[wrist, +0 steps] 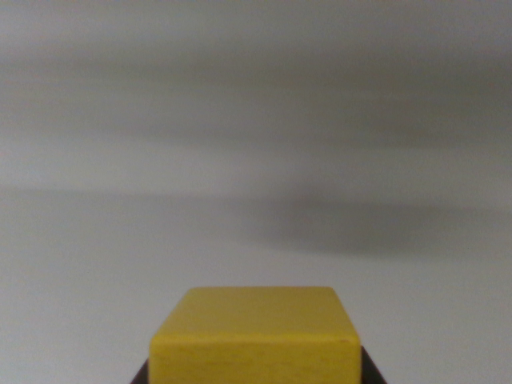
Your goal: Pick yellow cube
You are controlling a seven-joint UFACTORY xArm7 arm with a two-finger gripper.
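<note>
You have the yellow cube (254, 336) low in the wrist view, centred at the bottom edge, with its top face and one side face showing. Dark slivers flank its lower corners on both sides; these are probably parts of the end effector (254, 378), and though little of it shows, it is closed on the cube. The cube hangs above the desk; the pale grey surface behind is blurred, with a soft dark shadow toward the wrist view's right, and no desk edge or corner is visible to place the cube against.

Judge the cube as a rigid block, likely painted wood from the faint grain on the near face. Expect it to be light, stiff and not fragile, so a firm squeeze should do no harm. The paint looks smooth with a slight sheen, so it may slide a little under hard pads if you pinch too close to an edge.

Hold it across two opposite flat side faces, around mid-height, pads square to the faces. The edges look slightly rounded, so keep off the corners, where the block could twist out.
</note>
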